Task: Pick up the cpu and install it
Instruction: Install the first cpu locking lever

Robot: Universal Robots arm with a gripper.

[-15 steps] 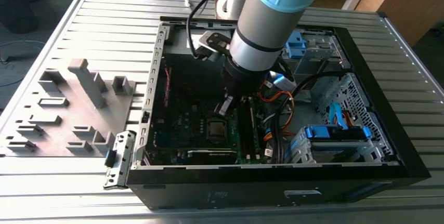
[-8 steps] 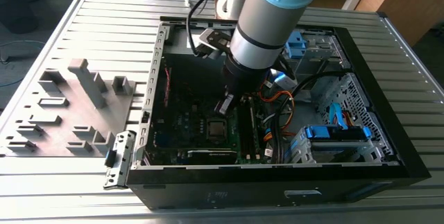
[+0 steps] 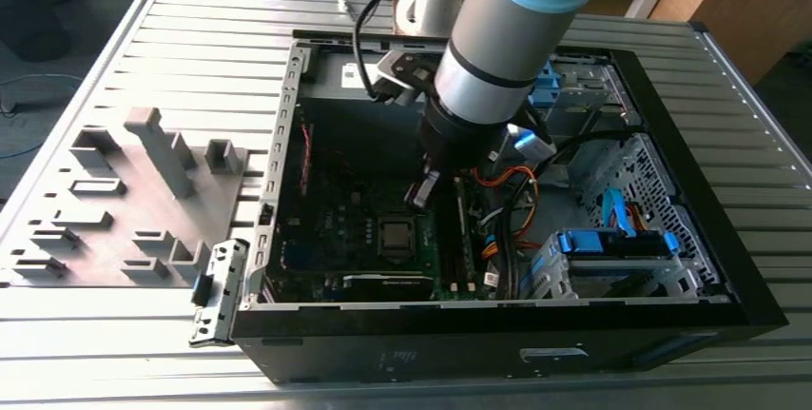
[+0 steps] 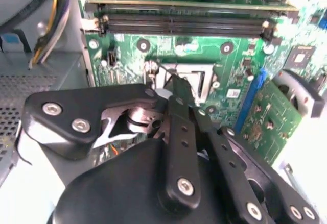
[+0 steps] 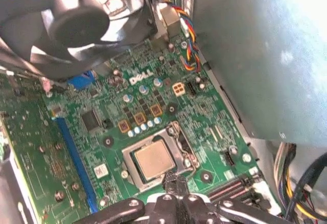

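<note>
A: Go, exterior view's left first
B: Grey flat plate with raised holders lies on the slatted metal table, just beside the open PC case

A: Inside the case?
B: Green motherboard on the floor of it. The cpu sits flat in its socket near the board's middle; in the first wrist view the cpu shows a shiny square top with the metal frame around it

A: Arm?
B: Grey arm reaches down into the case, gripper above the board, just up from the socket. In the second wrist view the gripper has its black fingers closed together, tips over the socket edge, nothing held. In the first wrist view the gripper tip is just beside the cpu; touching or not, can't tell

A: Exterior view's right?
B: Orange and black cables, then drive cages with blue latches
</note>
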